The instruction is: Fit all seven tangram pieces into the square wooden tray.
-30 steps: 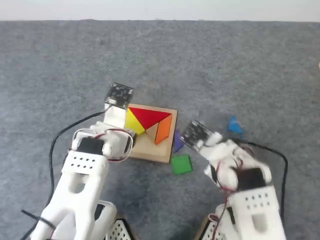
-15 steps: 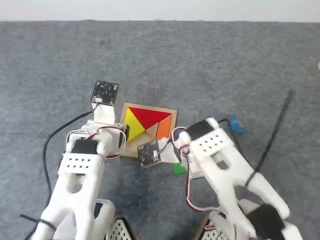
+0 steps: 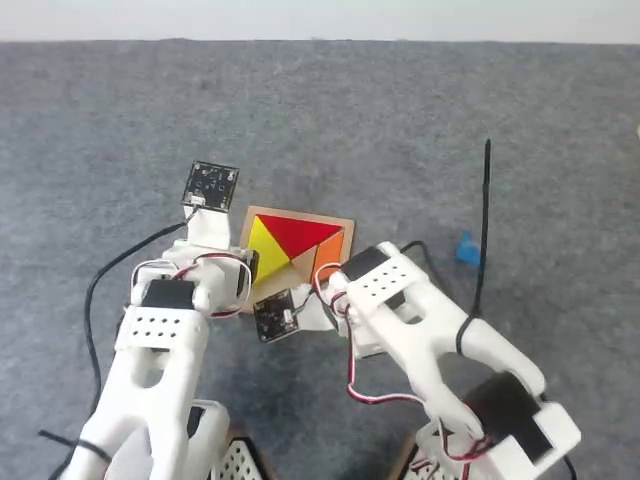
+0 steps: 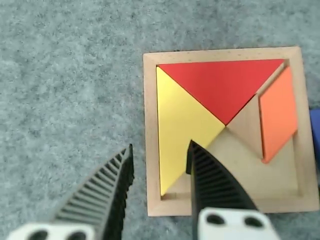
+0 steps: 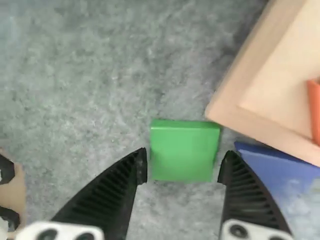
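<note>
**Green square between the right pincer's tips, four pieces in the tray**

In the high view we see the wooden tray (image 3: 300,214) on the grey worktop (image 3: 420,120). A red triangle (image 3: 297,232), a yellow triangle (image 3: 262,250), an orange piece (image 3: 327,262) and a plain wooden triangle lie inside it, with bare wood beside them. The left arm (image 3: 160,340) stands at the tray's yellow side. The right arm (image 3: 420,320) bends over the tray's near edge, on the orange side. A light blue piece (image 3: 467,250) lies on the worktop, well apart from the tray.

In the left wrist view we find the left pincer (image 4: 160,148) open and holding nothing. One finger hangs over the tray by the yellow triangle's edge, the other over the worktop just beside the rim. The red and yellow triangles meet along a slanted edge, and the orange piece lies just short of the red one on the far side. A dark blue piece (image 4: 315,130) shows just outside the rim on the orange side.

In the right wrist view the right pincer (image 5: 184,159) is spread around a green square (image 5: 184,150), with one tip just beside each of two opposite edges — whether they touch it, we cannot tell. The square lies flat on the worktop, just beside the tray's outer corner. The dark blue piece lies near it, just beside the rim.
</note>
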You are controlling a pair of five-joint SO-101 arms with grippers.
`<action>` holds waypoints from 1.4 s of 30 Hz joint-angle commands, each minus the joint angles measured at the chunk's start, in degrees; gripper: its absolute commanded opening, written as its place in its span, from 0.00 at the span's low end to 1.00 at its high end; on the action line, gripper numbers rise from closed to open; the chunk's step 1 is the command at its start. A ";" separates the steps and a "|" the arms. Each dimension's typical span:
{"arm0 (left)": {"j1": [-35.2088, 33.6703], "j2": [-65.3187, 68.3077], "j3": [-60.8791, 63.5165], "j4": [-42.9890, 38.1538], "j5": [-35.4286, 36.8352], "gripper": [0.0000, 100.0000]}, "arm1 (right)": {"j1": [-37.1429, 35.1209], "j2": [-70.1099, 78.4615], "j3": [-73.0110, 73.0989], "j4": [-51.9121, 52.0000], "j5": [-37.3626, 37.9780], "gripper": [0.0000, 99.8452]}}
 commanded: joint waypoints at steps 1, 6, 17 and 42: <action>-0.35 -1.32 -0.31 -1.23 -0.44 0.17 | -0.66 0.04 -1.58 -0.92 -2.02 0.23; -0.35 -1.32 -0.48 -1.14 -0.35 0.17 | -0.40 1.19 -0.88 -0.48 -2.02 0.06; -0.44 -1.32 -0.57 -1.05 -0.35 0.17 | -0.22 2.33 0.62 0.84 -6.95 0.14; -0.44 -1.32 -0.66 -0.44 -0.35 0.17 | -7.34 -14.11 17.23 -0.04 -16.70 0.27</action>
